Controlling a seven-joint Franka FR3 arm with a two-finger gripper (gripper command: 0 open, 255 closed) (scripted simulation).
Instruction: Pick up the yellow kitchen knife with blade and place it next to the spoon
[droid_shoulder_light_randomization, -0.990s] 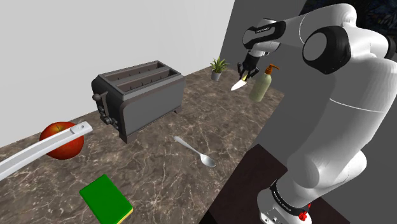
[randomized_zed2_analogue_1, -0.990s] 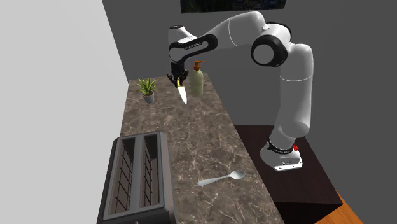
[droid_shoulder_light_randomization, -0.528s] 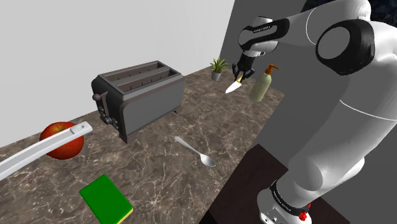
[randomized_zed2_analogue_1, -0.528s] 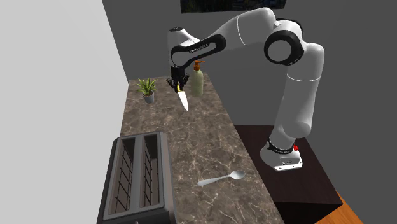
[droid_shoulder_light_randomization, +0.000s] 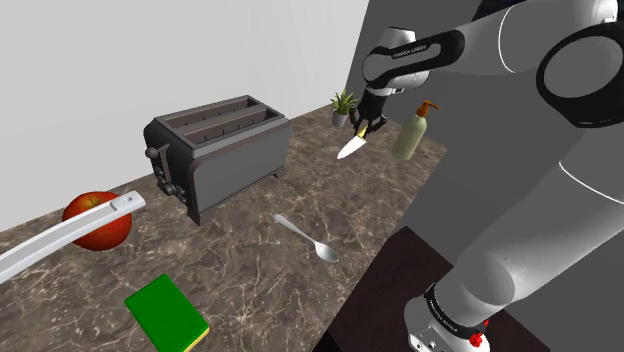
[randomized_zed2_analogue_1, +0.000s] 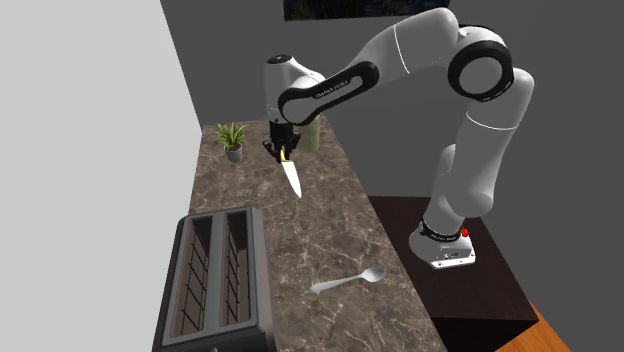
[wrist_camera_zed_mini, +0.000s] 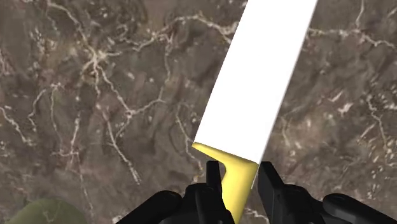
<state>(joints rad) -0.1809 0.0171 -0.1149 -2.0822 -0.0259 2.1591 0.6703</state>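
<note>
1. Marbled brown bench (droid_shoulder_light_randomization: 385, 190) under a grey wall is seen in the shoulder view. The hand (droid_shoulder_light_randomization: 365, 124) is closed on the yellow handle of the knife (droid_shoulder_light_randomization: 351, 146), which is held aloft with its white blade slanting down. The spoon (droid_shoulder_light_randomization: 308, 240) lies well apart, toward that view's lower left.
2. From the second exterior view, the knife (randomized_zed2_analogue_1: 291, 177) is seen hanging almost upright under the hand (randomized_zed2_analogue_1: 283, 151), clear of the bench. The spoon (randomized_zed2_analogue_1: 347, 281) lies far down-picture, near the toaster (randomized_zed2_analogue_1: 215, 275).
3. Through the wrist view, the handle is seen clasped between the fingers (wrist_camera_zed_mini: 273, 186), and the blade runs away over bare bench. A carry toward the spoon, then a laying-flat, is judged necessary.
</note>
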